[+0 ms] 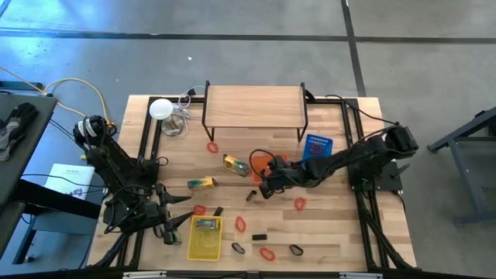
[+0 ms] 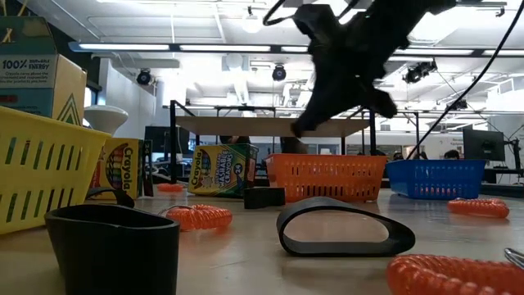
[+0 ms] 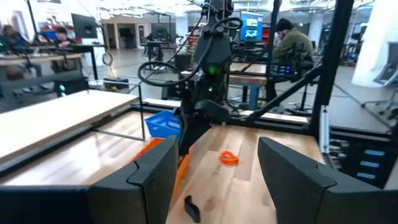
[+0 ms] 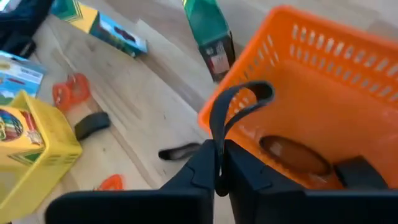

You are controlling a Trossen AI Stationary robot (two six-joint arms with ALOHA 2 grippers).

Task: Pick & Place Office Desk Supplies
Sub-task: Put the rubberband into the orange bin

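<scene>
Pinched shut in the right gripper (image 4: 217, 177), a black band (image 4: 239, 106) hangs over the rim of the orange basket (image 4: 323, 81), at the counter (image 1: 333, 225) centre. Left gripper (image 1: 164, 208) waits open at eight o'clock beside the yellow basket (image 1: 204, 246).

Three baskets (image 1: 204, 236) sit on the bench (image 1: 341, 225) with four crayon packs (image 1: 201, 183) and about six red bands (image 1: 299, 204).

Two matte-black jointed arms, the left arm (image 1: 116, 174) and the right arm (image 1: 364, 155), are built of chunky rounded segments. Black cables loop along the right arm, where a small green light glows. Each ends in broad, flat, dark angular fingers (image 3: 292, 171).
</scene>
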